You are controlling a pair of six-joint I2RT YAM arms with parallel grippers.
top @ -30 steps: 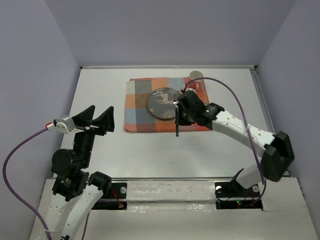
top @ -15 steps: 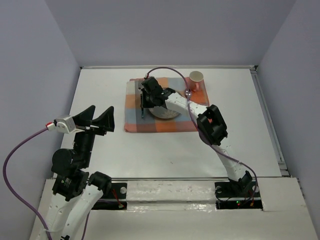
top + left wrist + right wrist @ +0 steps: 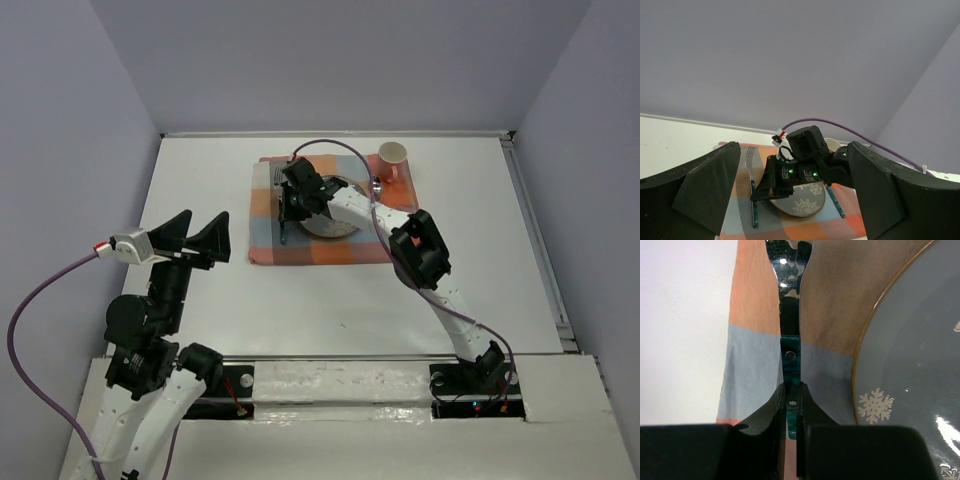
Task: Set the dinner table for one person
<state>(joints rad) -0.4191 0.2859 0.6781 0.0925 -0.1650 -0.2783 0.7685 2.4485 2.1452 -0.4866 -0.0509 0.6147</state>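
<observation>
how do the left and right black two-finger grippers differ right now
The left gripper is wide open and empty; the right gripper is shut on the teal-handled metal fork. The left gripper hangs above the white dinner table; the right gripper is over the orange, grey and blue checked cloth beside the grey snowflake plate. Both are black.

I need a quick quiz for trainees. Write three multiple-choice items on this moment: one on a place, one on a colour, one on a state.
1. Where is the fork?
A. On the cloth, left of the plate
B. On top of the plate
C. Right of the plate

2. What colour is the fork's handle?
A. Red
B. Teal
C. White

3. How is the right pincer?
A. Wide open
B. Shut on the fork's handle
C. Out of view

Answers: 1 A, it lies on checked cloth beside the plate's rim; 2 B, teal shows above the pincer; 3 B, it clamps the handle.
</observation>
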